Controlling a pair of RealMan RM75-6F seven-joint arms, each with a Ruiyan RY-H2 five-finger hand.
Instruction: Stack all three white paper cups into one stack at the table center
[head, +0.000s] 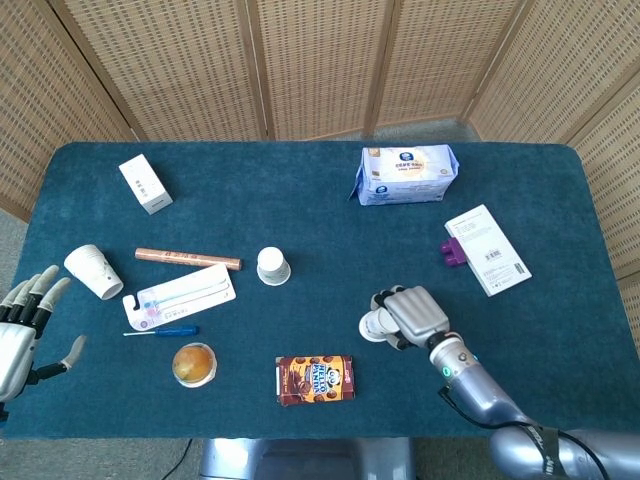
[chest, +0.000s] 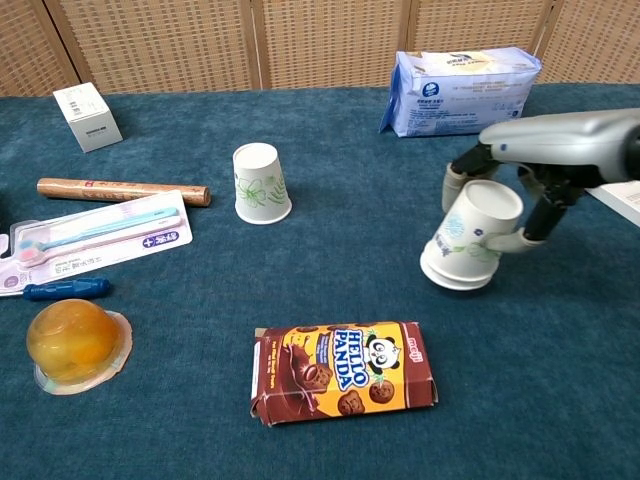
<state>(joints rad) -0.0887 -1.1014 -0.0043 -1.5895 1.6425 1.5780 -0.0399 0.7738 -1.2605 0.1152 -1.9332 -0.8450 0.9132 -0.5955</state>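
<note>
My right hand (head: 412, 315) (chest: 530, 175) grips a white paper cup (chest: 467, 239) (head: 376, 324) upside down and tilted, just above the cloth right of the table's middle. A second white cup (head: 272, 266) (chest: 260, 183) stands mouth-down near the centre. The third white cup (head: 93, 271) lies on its side at the far left, seen only in the head view. My left hand (head: 25, 325) hovers off the table's left edge with fingers spread and nothing in it.
A Hello Panda box (chest: 344, 371) lies at the front centre. A toothbrush pack (chest: 95, 240), brown tube (chest: 122, 189), blue screwdriver (chest: 65, 290) and jelly cup (chest: 72, 344) crowd the left. A tissue pack (chest: 463, 91), white box (head: 145, 185) and a white-and-purple pack (head: 484, 249) lie further back.
</note>
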